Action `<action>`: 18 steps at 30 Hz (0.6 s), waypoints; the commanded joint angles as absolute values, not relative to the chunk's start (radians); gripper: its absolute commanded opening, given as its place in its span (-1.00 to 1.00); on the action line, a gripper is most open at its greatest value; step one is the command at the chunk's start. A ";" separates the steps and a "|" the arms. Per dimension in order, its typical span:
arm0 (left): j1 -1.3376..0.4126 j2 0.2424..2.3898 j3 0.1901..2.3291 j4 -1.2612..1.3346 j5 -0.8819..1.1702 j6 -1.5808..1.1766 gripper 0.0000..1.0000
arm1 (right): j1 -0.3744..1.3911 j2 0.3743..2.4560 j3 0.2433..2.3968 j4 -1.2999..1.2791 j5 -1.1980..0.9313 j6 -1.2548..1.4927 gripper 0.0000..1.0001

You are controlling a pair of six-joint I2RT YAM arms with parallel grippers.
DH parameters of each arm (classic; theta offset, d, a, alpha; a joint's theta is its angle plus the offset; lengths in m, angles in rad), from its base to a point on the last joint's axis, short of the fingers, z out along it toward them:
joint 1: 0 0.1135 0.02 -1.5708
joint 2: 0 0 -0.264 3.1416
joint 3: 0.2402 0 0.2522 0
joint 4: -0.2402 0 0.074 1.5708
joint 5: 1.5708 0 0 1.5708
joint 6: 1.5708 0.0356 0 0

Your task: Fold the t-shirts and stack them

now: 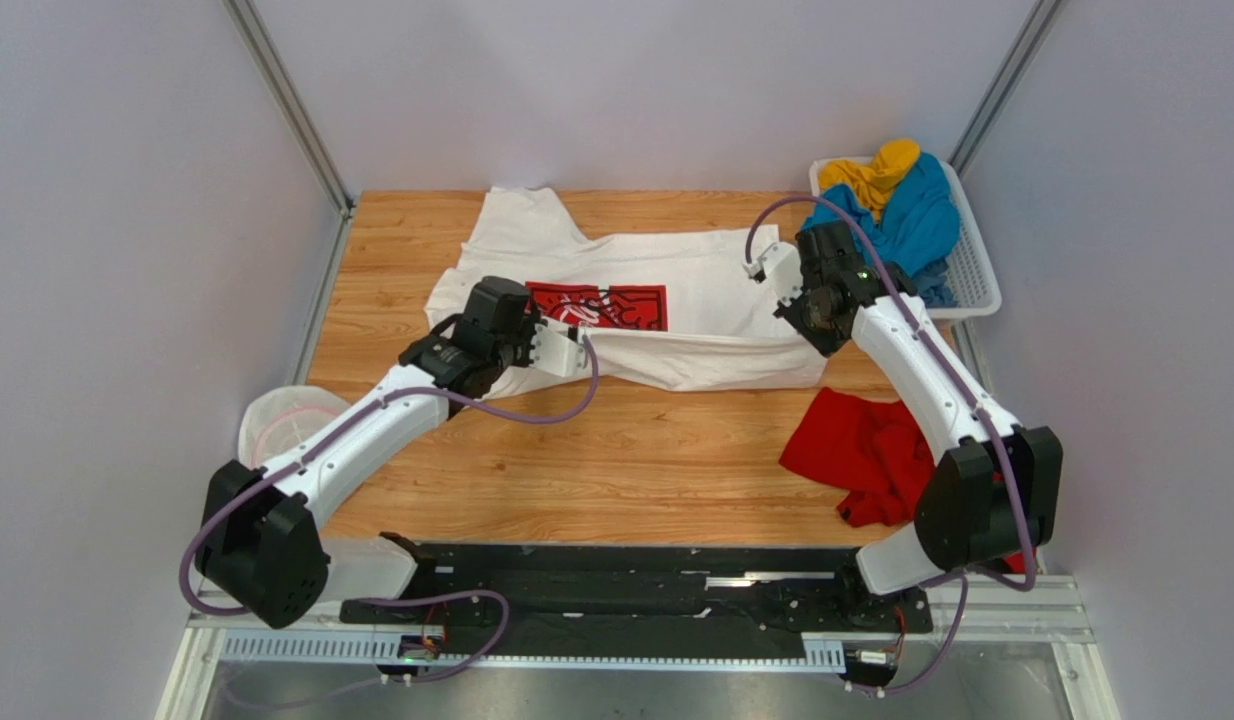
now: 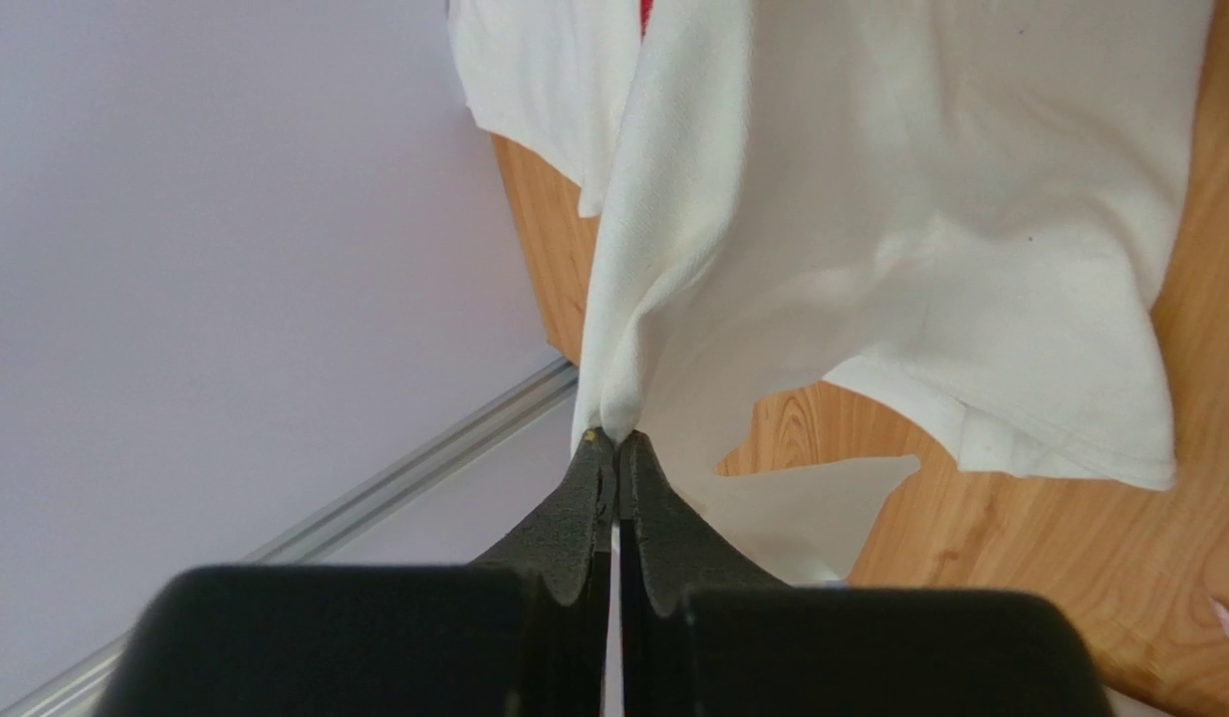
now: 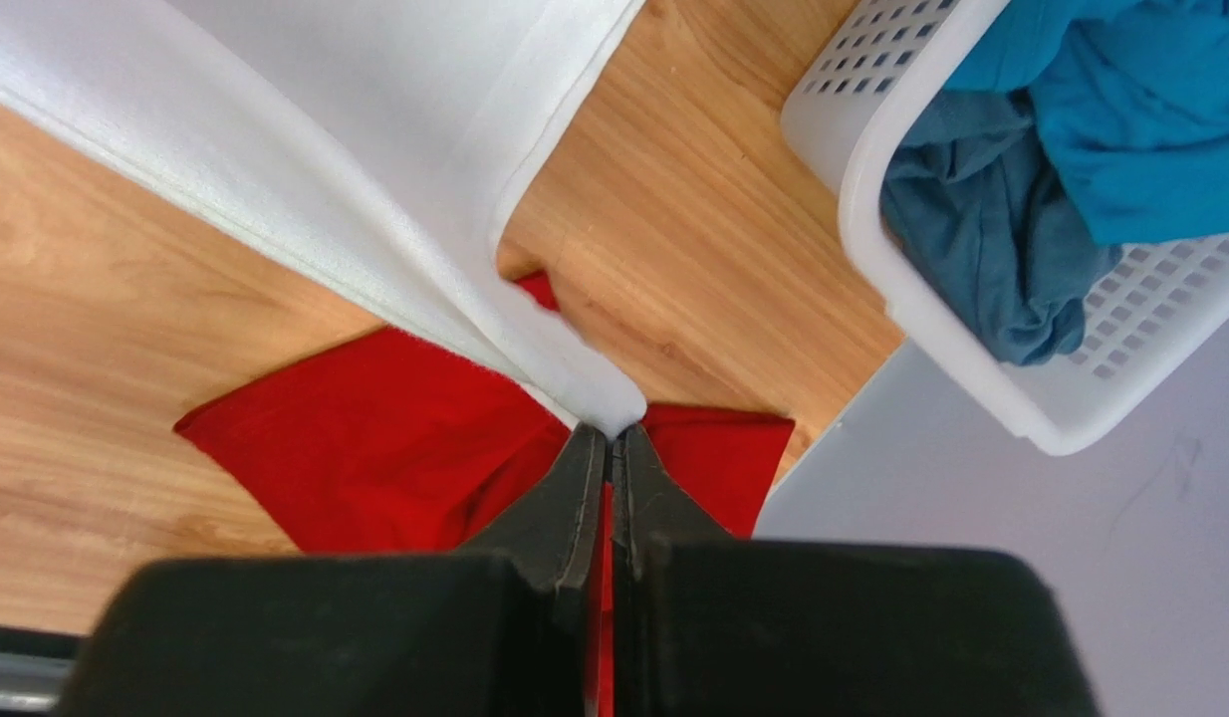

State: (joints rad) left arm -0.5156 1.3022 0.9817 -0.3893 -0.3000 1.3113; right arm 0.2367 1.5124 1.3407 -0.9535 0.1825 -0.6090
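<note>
White t-shirt (image 1: pixel 698 308) lies on the far half of the bench (image 1: pixel 653 465), long axis running 9 to 3 o'clock. Left pincer (image 2: pixel 618 445) and right pincer (image 3: pixel 612 436) each clamp its near hem, with the cloth stretching away toward 12 o'clock; neither arm is nearer.

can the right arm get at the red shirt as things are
Probably not yet: the right gripper is shut on the white shirt at its edge. The red shirt lies uncovered close by, so once the gripper lets go the way looks free.
</note>
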 commanded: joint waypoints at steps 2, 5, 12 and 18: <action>-0.586 1.191 0.918 -0.471 -0.365 1.299 -1.00 | 0.262 1.372 1.275 -1.034 0.172 -0.545 -1.00; -0.609 1.131 0.887 -0.503 -0.379 1.292 -1.00 | 0.271 1.330 1.246 -1.054 0.163 -0.531 -1.00; -0.624 1.042 0.853 -0.574 -0.403 1.285 -1.00 | 0.279 1.279 1.187 -1.063 0.163 -0.519 -1.00; -0.656 1.025 0.870 -0.640 -0.413 1.256 -1.00 | 0.281 1.289 1.155 -1.040 0.163 -0.509 -1.00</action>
